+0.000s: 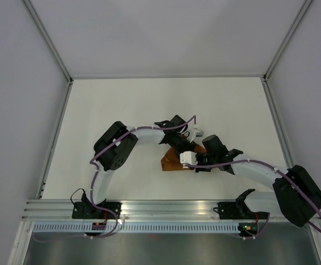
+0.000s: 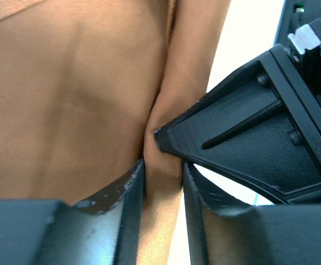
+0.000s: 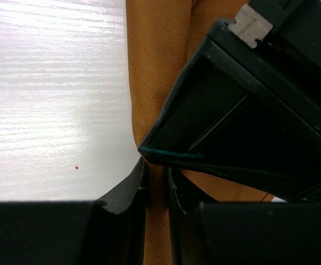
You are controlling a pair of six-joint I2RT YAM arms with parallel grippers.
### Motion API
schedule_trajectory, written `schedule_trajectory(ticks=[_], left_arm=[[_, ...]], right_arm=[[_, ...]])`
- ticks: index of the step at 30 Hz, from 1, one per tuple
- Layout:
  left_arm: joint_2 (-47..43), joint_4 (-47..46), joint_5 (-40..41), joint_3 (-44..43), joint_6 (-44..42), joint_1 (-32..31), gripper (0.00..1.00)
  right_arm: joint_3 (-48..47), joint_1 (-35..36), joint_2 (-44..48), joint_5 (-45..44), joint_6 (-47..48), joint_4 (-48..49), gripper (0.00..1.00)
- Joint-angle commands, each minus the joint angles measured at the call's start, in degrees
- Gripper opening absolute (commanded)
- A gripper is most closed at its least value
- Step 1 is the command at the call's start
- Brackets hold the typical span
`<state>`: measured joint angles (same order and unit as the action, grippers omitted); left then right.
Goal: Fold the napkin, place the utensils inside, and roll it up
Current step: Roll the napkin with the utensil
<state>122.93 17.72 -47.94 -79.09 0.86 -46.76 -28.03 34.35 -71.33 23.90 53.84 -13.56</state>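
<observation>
Top external view: the napkin (image 1: 170,161) lies bunched into a small rust-orange heap near the middle of the white table (image 1: 110,105), and the two wrists meeting above it hide most of it. The left gripper (image 1: 183,146) reaches in from the far left and the right gripper (image 1: 200,159) from the near right. Their tips are close together over the cloth.

Left wrist view: the left gripper's two fingers (image 2: 130,204) stand on either side of a raised ridge of the napkin and are opening (cloth fills the narrow gap between them). The broad body of the napkin spreads up and to the left, with soft creases. The black tip of the right gripper comes in from the right and touches the same ridge just above the left fingers.

Right wrist view: the right gripper is drawn nearly together on a thin upright fold of the napkin, at the edge of the cloth where it meets bare table. The left gripper's black body fills the upper right, with its corner against the fold just above the right fingers. A tiny red speck (image 3: 76,167) sits on the table, apart from the cloth.
</observation>
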Motion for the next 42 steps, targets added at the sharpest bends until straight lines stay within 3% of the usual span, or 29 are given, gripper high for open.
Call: schedule_trajectory(ticks=[1, 11, 14, 21, 29, 36, 42], left_arm=[[-2.77, 4.26, 10.67, 1.13, 1.68, 2.46, 0.40], [-12.52, -0.38, 20.85, 3.32, 10.73, 9.23, 0.41], [-17.54, -5.82, 25.86, 8.32, 12.31, 10.46, 0.41], [-38.34, -22.09, 42.11, 26.58, 15.39, 11.69, 0.41], [-56.74, -40.91, 47.85, 45.24, 18.30, 11.35, 0.49], [-65.10, -52.78, 49.35, 57.45, 12.51, 8.53, 0.48], [-61.96, -51.47, 50.57, 56.51, 1.09, -0.49, 0.49]], right_arm=[[-1.15, 0.10, -1.97, 0.35, 1.35, -9.20, 0.04], [-3.52, 0.02, -3.29, 2.38, 0.65, -11.75, 0.03], [-4.92, 0.02, -5.04, 3.43, 0.82, -13.07, 0.02], [-10.90, -0.95, -11.54, 6.68, 1.88, -18.16, 0.01], [-22.04, -6.48, -23.58, 11.43, 5.30, -27.02, 0.01], [-32.17, -9.91, -36.76, 14.77, 6.80, -34.16, 0.01], [-37.97, -11.14, -43.00, 14.77, 6.18, -36.71, 0.00]])
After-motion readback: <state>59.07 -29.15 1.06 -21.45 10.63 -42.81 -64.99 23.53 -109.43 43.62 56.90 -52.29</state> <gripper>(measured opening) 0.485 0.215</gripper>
